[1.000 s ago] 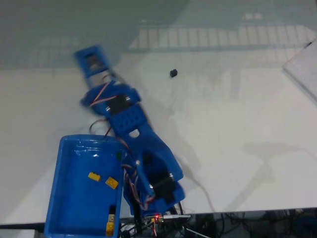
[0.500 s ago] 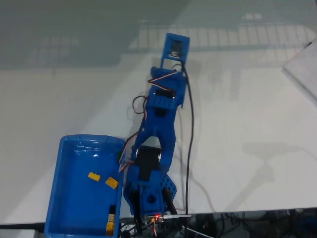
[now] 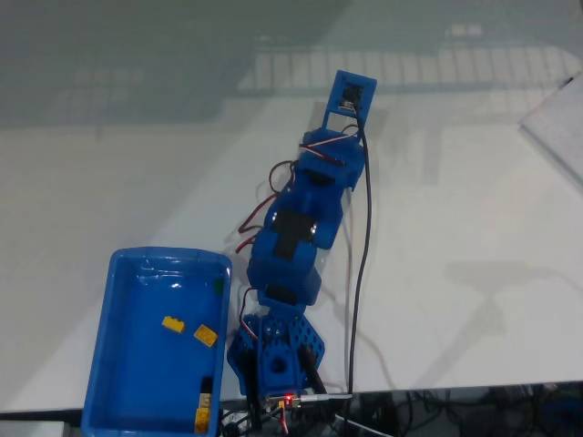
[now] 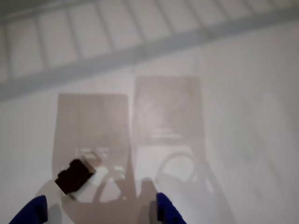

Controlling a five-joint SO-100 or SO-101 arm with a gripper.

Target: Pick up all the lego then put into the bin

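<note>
The arm (image 3: 301, 228) stretches away from the bin (image 3: 118, 382), which holds yellow bricks (image 3: 173, 323); its released claw (image 4: 98, 212) hovers over the black brick (image 4: 74, 176) on the desk (image 3: 474, 209)

Black lego (image 4: 74, 176) flat on table; yellow legos (image 3: 173, 323) (image 3: 207, 335) inside blue bin (image 3: 118, 382).

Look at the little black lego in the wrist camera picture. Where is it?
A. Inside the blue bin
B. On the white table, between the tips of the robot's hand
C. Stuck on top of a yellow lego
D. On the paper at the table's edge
B. In the wrist view the black lego lies on the white table, just ahead of the open hand, nearer the left blue fingertip.
</note>
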